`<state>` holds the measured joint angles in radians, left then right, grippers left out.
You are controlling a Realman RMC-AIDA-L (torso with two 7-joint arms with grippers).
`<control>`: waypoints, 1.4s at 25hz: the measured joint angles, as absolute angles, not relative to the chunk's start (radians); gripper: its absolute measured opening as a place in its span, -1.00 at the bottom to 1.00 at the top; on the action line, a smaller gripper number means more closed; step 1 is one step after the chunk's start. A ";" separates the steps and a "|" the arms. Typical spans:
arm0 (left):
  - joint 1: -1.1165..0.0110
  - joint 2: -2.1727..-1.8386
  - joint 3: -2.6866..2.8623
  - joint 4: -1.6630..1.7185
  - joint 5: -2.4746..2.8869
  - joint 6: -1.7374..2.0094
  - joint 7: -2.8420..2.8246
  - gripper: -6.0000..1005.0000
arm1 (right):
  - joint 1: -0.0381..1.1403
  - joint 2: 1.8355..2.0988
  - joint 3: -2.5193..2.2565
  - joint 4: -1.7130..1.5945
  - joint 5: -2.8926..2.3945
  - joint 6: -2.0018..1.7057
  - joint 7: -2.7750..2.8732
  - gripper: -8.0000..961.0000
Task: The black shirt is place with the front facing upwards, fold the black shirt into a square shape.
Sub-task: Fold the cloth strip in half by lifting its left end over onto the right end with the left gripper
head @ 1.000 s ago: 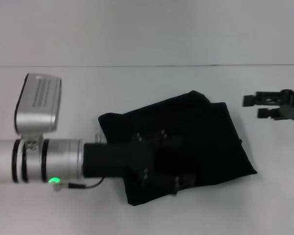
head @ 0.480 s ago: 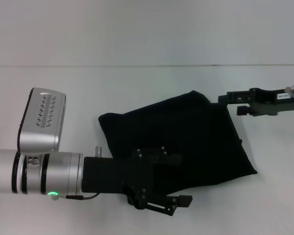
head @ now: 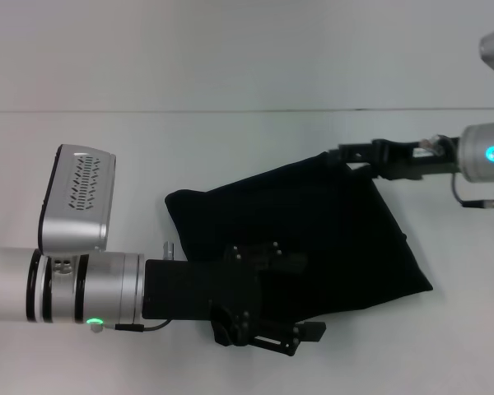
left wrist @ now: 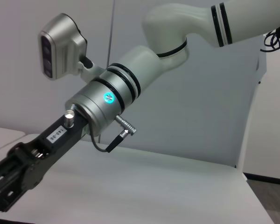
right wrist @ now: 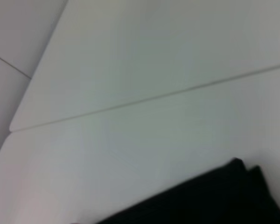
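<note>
a plain white table (head: 230, 148) runs under a pale wall, a thin seam crossing it behind the work. the black shirt (head: 337, 239) lies near the middle of the table, folded into a rough, skewed block with no lettering showing, one corner pointing toward my right side and a rumpled edge on my left.

my left gripper (head: 300, 333) reaches in from the left at the shirt's near edge, its black body lying over the cloth and hiding that part of the fold. its fingers sit wide open above the near hem, pinching no cloth. the silver forearm and its boxy wrist camera (head: 76, 197) sit over the bare table beside the shirt.

my right gripper (head: 354, 156) comes in from the right at the shirt's far corner, fingers wide open and right at the cloth's edge; they do not grip it. in the left wrist view that right gripper (left wrist: 2, 198) and its pale arm fill the frame. the right wrist view catches only the shirt's far corner (right wrist: 224, 196) against the white table.
</note>
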<state>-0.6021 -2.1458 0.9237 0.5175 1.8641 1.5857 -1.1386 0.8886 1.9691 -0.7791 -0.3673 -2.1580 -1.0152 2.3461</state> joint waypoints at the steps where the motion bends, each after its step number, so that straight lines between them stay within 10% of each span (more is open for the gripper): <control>1: -0.602 -2.146 0.923 0.517 1.864 1.584 -1.139 0.89 | 0.894 1.975 -0.777 -0.367 -2.150 -1.006 2.339 0.97; 14: -0.594 -2.149 0.919 0.513 1.856 1.539 -1.141 0.89 | 0.913 2.018 -0.785 -0.358 -2.099 -0.906 2.295 0.91; 22: -0.592 -2.151 0.919 0.514 1.854 1.535 -1.144 0.89 | 0.873 1.996 -0.820 -0.331 -2.103 -0.920 2.337 0.42; 35: -0.597 -2.157 0.922 0.514 1.861 1.531 -1.146 0.89 | 0.854 2.007 -0.826 -0.344 -2.097 -0.909 2.317 0.42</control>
<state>-0.5965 -2.1565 0.9223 0.5139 1.8614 1.5310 -1.1458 0.8544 2.0072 -0.8264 -0.3445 -2.0968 -0.9087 2.3174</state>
